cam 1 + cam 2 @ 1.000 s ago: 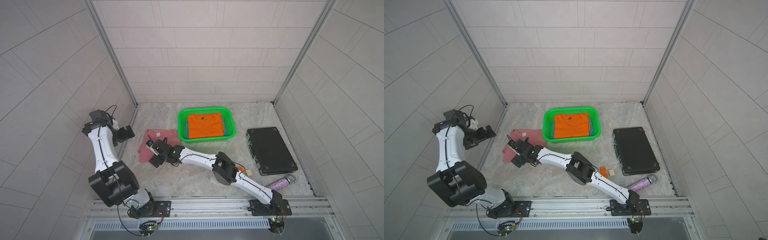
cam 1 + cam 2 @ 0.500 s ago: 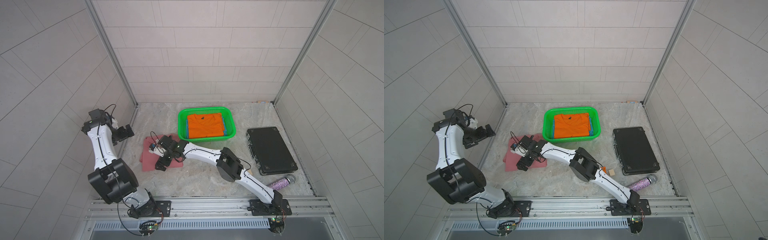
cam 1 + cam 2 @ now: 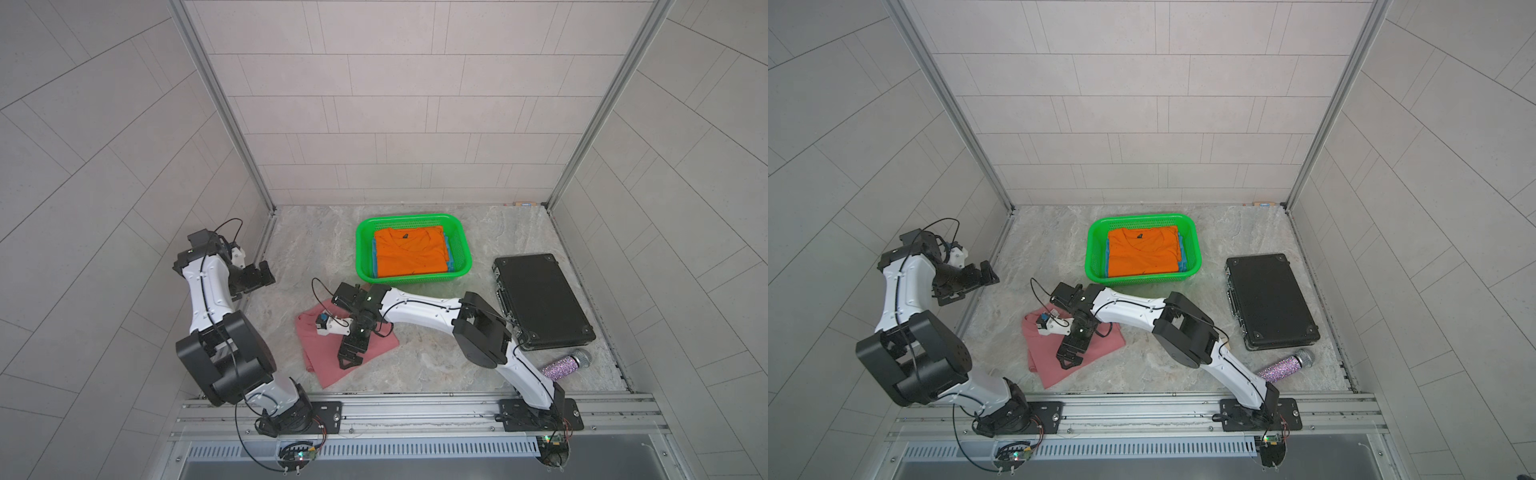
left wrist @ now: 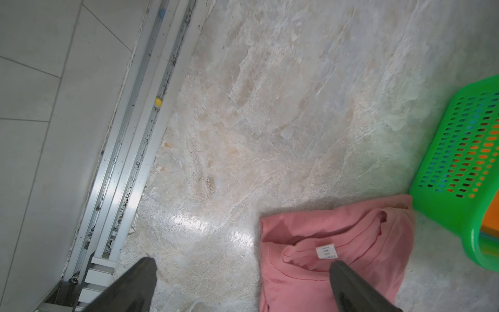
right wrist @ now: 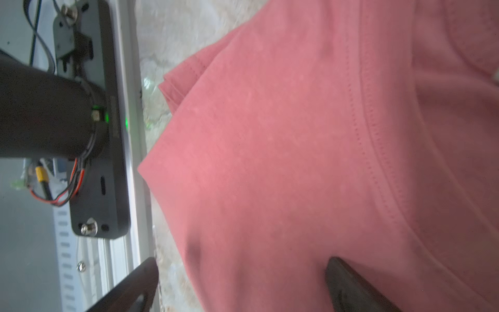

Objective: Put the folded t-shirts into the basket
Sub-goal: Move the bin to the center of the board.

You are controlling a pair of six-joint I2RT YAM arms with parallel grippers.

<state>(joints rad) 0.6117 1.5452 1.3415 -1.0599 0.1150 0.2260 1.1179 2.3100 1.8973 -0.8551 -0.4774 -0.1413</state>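
Note:
A pink folded t-shirt lies on the table near the front left, one corner reaching the green basket. My right gripper presses open on it, pointing toward the front rail. In the right wrist view the right gripper straddles the pink t-shirt's edge, one finger over cloth and one over bare table. The basket holds an orange t-shirt on top of a blue one. My left gripper stands open and empty by the left wall, looking at the pink t-shirt and the basket.
A flat black case lies at the right, with a glittery microphone in front of it. The left wall's metal rail runs beside the left gripper. The left arm's base plate sits just beyond the pink t-shirt's front edge.
My right gripper has dragged the pink t-shirt toward the front right, turning to point at the rail. The pink t-shirt now lies nearer the front. The left arm barely moved.

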